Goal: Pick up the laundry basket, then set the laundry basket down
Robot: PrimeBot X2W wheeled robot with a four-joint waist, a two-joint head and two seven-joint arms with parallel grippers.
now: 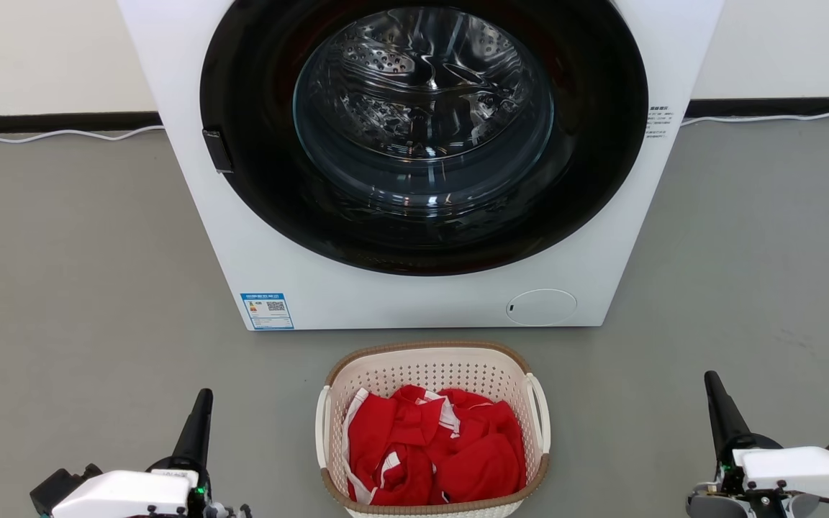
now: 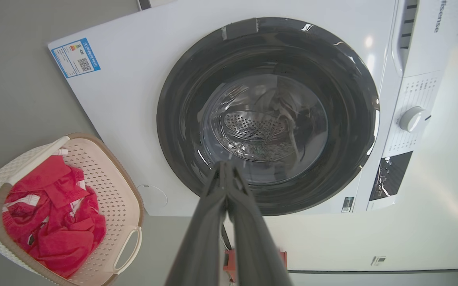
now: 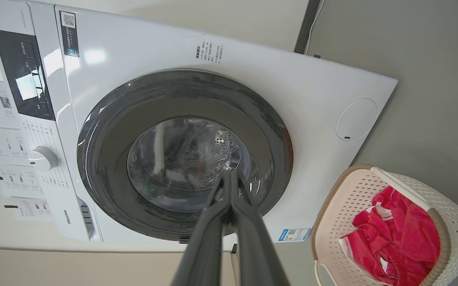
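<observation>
Both arms low, one either side of the work. Left gripper (image 1: 204, 400): fingers pressed together, holding nothing. Right gripper (image 1: 712, 383): the same, fingers together and empty.

Laundry basket (image 1: 429, 368) stands on the floor (image 1: 83, 288) just in front of the washer (image 1: 299, 273), between my two grippers and apart from both. Red clothes (image 1: 450, 450) lie inside it.

Key relation: the basket lies inboard of each hand, to the right of my left and to the left of my right. Its left handle (image 1: 322, 424) faces my left gripper and its right handle (image 1: 542, 411) faces my right. The left looks slightly nearer. Long axis runs left to right, from handle to handle.

Judgement: a two-handed lift, with both grippers opening first and then coming inward.
</observation>
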